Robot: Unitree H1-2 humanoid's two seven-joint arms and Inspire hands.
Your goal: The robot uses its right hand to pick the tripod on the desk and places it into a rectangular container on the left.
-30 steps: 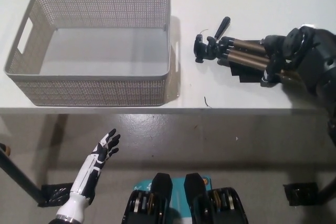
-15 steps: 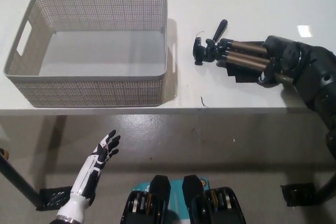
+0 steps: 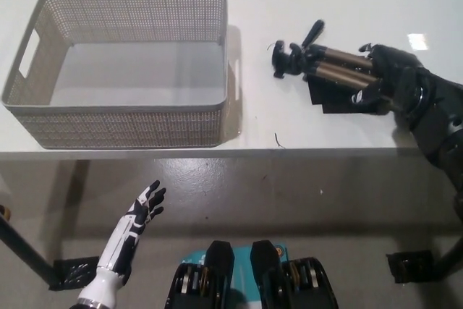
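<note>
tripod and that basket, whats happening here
The robot's black right hand is closed around the legs of a tripod lying on the white desk. The grey mesh container to its left holds nothing yet. The white left hand hangs open below the desk edge, idle.

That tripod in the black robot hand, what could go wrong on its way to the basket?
The right robot hand grips the tripod by its leg ends only, so the heavier head end sticking out toward the basket could droop or slip free. That long overhang might also catch the basket's near wall if carried too low. The left robot hand rests open below the desk, too far to help.
</note>
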